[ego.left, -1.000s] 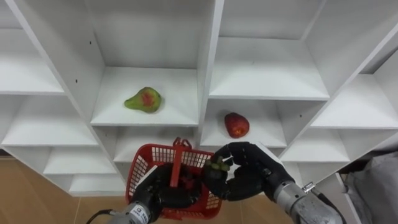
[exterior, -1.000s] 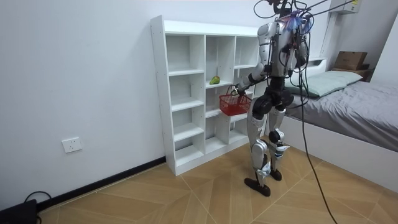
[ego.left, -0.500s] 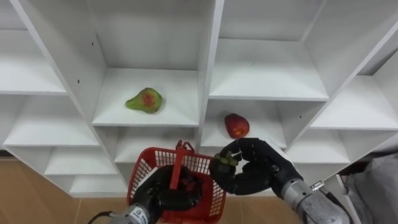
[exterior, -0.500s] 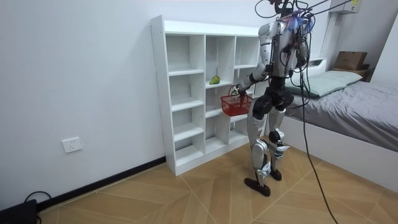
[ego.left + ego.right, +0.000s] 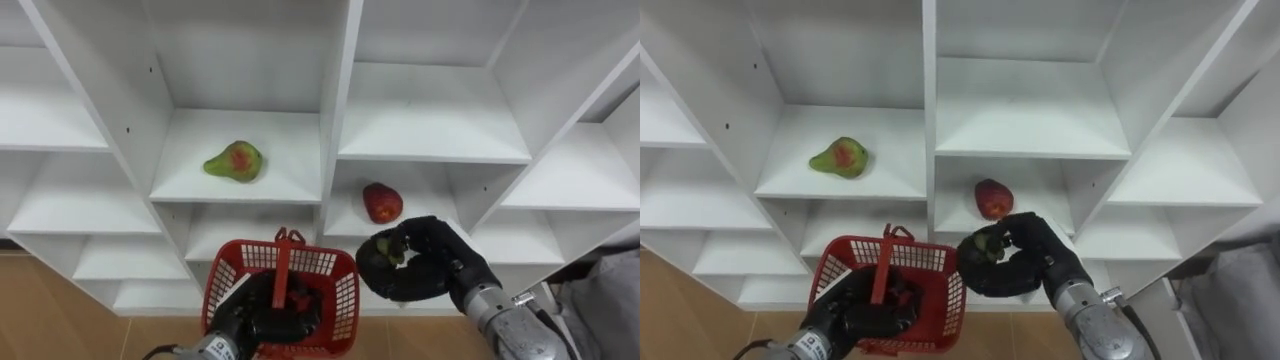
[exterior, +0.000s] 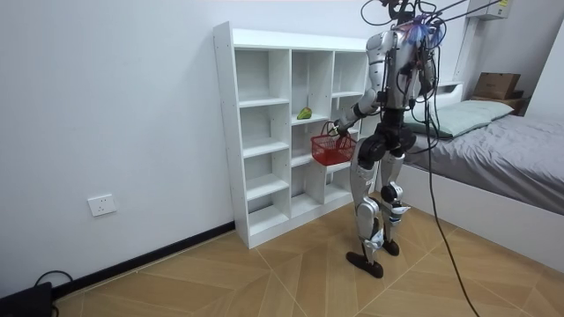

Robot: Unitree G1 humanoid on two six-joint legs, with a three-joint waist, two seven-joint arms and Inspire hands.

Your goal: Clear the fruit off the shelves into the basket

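My right hand (image 5: 430, 268) curls round a small dark fruit (image 5: 386, 250) at 5 o'clock, just right of the red plastic mesh basket (image 5: 341, 292). My left hand (image 5: 262, 318) grips its handle at 6. In the white closet (image 5: 340, 100), a green, red-blushed pear (image 5: 233, 160) lies at 10 and a glossy red fruit (image 5: 381, 201) at 4.

Robot upright, both forearms held out in front; left robot hand (image 5: 262, 318) low, fingers curled round the handle of the red basket (image 5: 340, 292); right robot hand (image 5: 428, 266) just beside it, wrist bent inward, thumb and fingers closed on a small dark fruit (image 5: 386, 250).
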